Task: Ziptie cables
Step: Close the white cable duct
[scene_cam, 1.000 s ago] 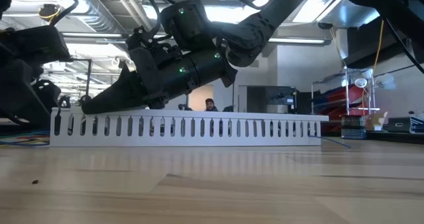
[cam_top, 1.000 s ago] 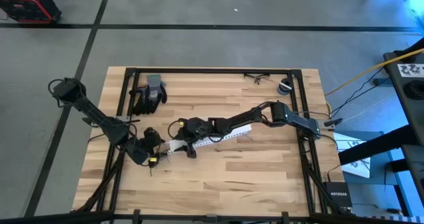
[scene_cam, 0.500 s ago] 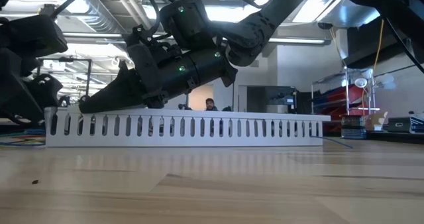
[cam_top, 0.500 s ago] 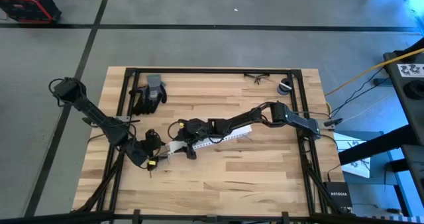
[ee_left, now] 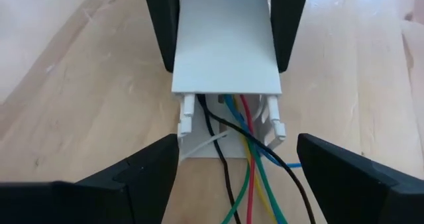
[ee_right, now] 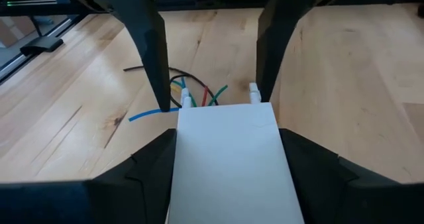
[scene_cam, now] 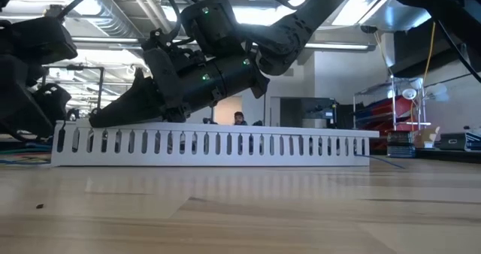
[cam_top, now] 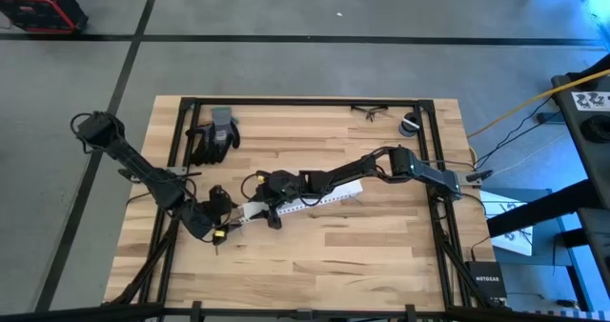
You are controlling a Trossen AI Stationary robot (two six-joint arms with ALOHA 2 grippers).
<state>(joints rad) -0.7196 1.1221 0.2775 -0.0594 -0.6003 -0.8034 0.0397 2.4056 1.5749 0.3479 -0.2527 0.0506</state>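
A long white slotted channel (cam_top: 315,196) with a white cover (ee_left: 224,45) lies on the wooden table. Black, blue, red, yellow and green cables (ee_left: 246,159) run out of its left end onto the table, and a thin white strip (ee_left: 202,146) lies beside them. My right gripper (cam_top: 265,206) sits over the channel's left end, shut on it. My left gripper (cam_top: 221,225) is open just left of that end. Its fingers stand on either side of the emerging cables (ee_right: 199,95) without touching them. My right gripper holds the channel near its left end, pinched across its width, with one finger (ee_left: 162,32) on each long side of the white cover (ee_right: 228,151). It slants down from the table's right, fingers pointing along the channel (scene_cam: 218,143), which rests on the table.
Black gloves (cam_top: 214,136) lie near the far left corner. Safety glasses (cam_top: 370,112) and a small round dark object (cam_top: 410,124) sit by the far edge. Bare wood lies near of the channel. A person (scene_cam: 239,119) shows in the room behind.
The channel, with my right gripper on it, has hardly moved. My left arm has shifted slightly beside the channel's left end.
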